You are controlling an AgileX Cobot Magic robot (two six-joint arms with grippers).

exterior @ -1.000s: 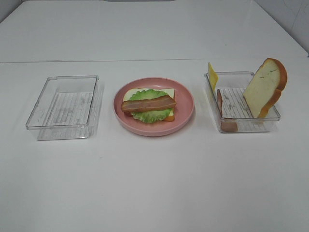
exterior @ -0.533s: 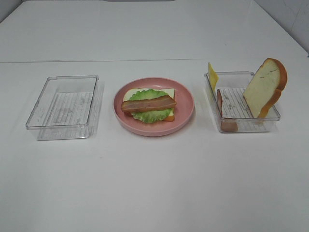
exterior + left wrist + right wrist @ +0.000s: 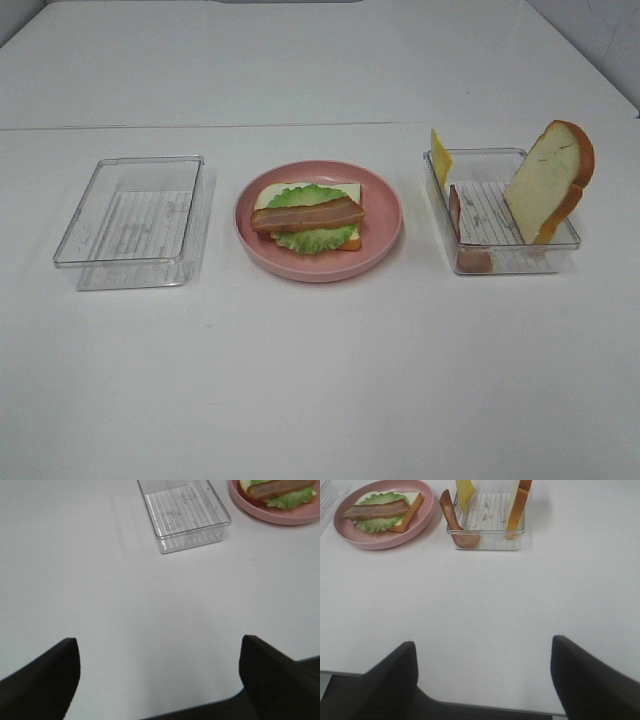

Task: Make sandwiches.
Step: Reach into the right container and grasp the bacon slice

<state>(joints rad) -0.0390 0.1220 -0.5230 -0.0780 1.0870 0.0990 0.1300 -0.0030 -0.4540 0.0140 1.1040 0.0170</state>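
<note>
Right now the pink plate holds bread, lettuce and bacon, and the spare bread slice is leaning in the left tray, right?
Not quite: the spare bread slice leans in the right tray, not the left, as the exterior high view shows. The pink plate does hold bread, lettuce and bacon.
</note>
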